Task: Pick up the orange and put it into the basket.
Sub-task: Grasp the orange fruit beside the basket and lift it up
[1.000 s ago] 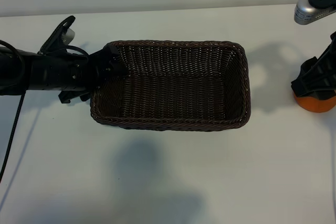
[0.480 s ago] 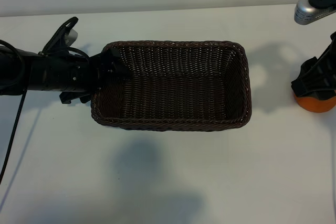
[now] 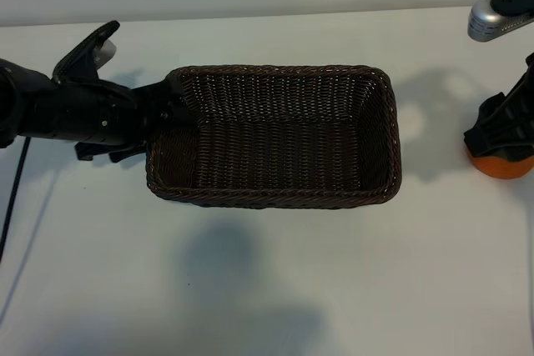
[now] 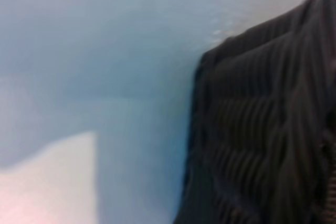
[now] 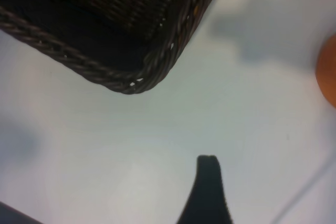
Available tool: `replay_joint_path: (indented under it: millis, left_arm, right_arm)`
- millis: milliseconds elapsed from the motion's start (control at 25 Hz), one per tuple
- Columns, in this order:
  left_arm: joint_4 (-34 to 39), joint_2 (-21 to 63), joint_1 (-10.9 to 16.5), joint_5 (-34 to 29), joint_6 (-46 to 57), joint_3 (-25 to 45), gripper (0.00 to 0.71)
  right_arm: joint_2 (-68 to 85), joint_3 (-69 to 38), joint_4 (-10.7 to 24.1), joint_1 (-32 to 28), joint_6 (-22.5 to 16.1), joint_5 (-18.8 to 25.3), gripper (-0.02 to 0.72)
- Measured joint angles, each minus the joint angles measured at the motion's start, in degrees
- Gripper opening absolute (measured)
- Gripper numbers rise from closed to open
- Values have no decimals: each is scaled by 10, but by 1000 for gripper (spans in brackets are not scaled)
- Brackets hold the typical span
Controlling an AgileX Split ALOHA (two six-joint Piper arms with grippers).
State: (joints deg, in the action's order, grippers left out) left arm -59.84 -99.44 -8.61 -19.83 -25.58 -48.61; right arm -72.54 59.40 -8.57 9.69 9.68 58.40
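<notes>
The dark brown wicker basket (image 3: 275, 199) stands in the middle of the white table with nothing in it. My left gripper (image 3: 173, 102) is at the basket's left end, fingers spread wide against that wall. The left wrist view shows the woven basket (image 4: 262, 129) wall close up on the right and blurred table on the left. The orange (image 3: 501, 166) sits on the table at the far right, its top hidden under my right gripper (image 3: 501, 146), which hangs open just above it. In the right wrist view one fingertip (image 5: 208, 169) shows over bare table. The orange (image 5: 328, 74) lies at that picture's edge, outside the jaws, and a basket (image 5: 131, 85) corner is beyond.
A silver-grey part of the right arm (image 3: 496, 14) juts in at the top right. A black cable (image 3: 12, 206) hangs down by the left arm. The table's far edge (image 3: 267, 17) runs behind the basket. Bare table lies in front of the basket.
The basket has slid a little to the right with the left gripper against it, and the left wrist has turned and risen slightly. The right arm and the orange have not moved.
</notes>
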Motion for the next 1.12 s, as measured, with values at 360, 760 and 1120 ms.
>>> replay_joint_path:
  millis: [360, 760, 1120]
  left_arm:
    - [220, 61, 0, -23, 173, 0, 624]
    - [370, 143, 0, -75, 265, -4, 609]
    - [570, 171, 23, -250, 346, -127, 597]
  right_arm:
    - [0, 0, 0, 0, 0, 1, 558]
    - [0, 0, 0, 0, 0, 1, 558]
    - [0, 0, 3, 0, 0, 3, 558]
